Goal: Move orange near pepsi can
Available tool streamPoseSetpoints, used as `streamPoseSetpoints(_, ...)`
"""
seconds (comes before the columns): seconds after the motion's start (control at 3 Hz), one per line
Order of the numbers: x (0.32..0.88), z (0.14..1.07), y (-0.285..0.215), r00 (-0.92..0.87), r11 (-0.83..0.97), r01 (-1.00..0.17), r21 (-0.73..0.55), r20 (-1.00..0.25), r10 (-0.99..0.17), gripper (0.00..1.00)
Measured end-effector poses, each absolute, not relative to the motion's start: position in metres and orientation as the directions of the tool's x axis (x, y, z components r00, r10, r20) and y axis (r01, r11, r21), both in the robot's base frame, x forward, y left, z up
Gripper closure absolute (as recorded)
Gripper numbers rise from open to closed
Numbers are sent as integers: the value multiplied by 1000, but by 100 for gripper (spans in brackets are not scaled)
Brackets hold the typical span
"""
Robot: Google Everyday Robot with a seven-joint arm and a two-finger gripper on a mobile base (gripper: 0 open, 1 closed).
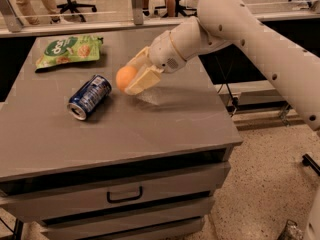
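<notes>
The orange (125,77) is a small round fruit between the cream fingers of my gripper (131,78), a little above the grey tabletop (165,119). The gripper is opening and points left. The pepsi can (89,97), dark blue with silver ends, lies on its side on the table just left of and slightly below the orange, a short gap apart. My arm (235,24) reaches in from the upper right.
A flat green snack bag (69,50) lies at the table's back left. The table has drawers with a handle (125,194) in front. Behind are a rail, office chairs and people's legs. Speckled floor lies to the right.
</notes>
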State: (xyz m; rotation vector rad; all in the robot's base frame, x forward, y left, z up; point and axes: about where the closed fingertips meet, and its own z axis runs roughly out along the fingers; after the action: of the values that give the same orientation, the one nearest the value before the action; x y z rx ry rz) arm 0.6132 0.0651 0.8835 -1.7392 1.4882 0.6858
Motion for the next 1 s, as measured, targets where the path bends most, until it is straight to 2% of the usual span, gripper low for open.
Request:
streamPoseSetpoints(0.33, 604, 875, 70, 160, -35, -984, -177, -763, -627, 0)
streamPoseSetpoints(1.0, 601, 860, 81, 55, 49, -993, -104, -800, -597, 0)
